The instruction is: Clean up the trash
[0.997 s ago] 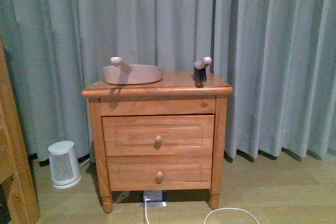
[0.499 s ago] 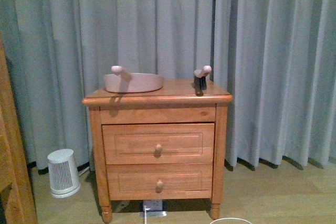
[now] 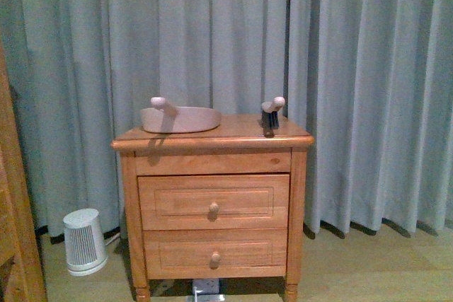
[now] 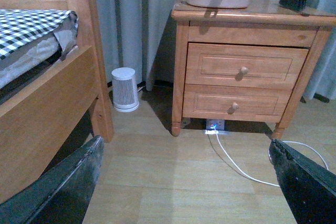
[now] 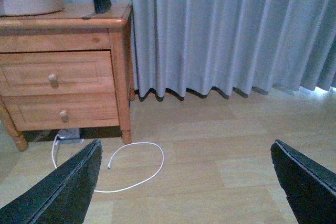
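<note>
**Q:** What does the front view show?

**A:** A wooden nightstand (image 3: 212, 142) with two drawers, one above the other, each with a round knob. It stands against pale grey-blue curtains (image 3: 354, 68). A pinkish-beige dustpan (image 3: 182, 119) sits on the left of its top, with the handle pointing up and to the left. A small brush (image 3: 270, 114) stands at the far right of the top, bristles down, well apart from the dustpan.

**Q:** And on the floor?

**A:** A small white slatted appliance (image 3: 85, 240) stands to the left of the nightstand, near the curtain. The left wrist view shows a wooden bed frame (image 4: 47, 103) further left, with black-and-white checked bedding (image 4: 26, 22) on it. A socket block with a blue light (image 4: 214, 126) lies under the nightstand. A white cable (image 5: 131, 166) runs from under the nightstand and loops over the wooden floor nearer the robot.

**Q:** Where is the trash wad?

**A:** I cannot tell. No view shows it, and the inside of the dustpan is hidden by its wall.

**Q:** How do the grippers stand?

**A:** The left gripper (image 4: 185, 142) has its jaws spread wide. Its dark fingers (image 4: 68, 187) sit at opposite edges of the left wrist view, with only floor between them. The right gripper (image 5: 185, 142) is also spread wide and holds nothing. Both are well above the floor, well short of the nightstand.
</note>
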Action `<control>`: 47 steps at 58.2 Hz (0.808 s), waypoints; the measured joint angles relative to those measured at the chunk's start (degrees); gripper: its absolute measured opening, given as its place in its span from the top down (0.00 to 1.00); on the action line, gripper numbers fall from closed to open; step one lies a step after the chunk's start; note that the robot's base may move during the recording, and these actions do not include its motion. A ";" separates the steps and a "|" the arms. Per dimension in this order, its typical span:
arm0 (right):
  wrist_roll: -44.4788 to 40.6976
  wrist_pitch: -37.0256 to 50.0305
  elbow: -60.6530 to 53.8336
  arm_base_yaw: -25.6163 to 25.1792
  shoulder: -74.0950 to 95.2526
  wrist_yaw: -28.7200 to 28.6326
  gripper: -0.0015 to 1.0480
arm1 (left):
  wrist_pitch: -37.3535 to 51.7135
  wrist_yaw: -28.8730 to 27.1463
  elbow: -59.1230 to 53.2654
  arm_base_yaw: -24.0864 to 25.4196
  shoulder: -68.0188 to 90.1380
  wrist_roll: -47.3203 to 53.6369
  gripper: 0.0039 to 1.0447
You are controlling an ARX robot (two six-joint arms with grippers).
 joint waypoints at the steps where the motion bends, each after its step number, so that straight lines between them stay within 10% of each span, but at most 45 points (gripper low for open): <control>1: 0.00 0.00 0.00 0.00 0.00 0.00 0.07 | 0.00 0.00 0.00 0.00 0.00 0.00 0.07; 47: 0.00 0.00 0.00 0.02 0.00 0.02 0.07 | 0.00 -0.02 0.00 0.00 0.00 0.00 0.07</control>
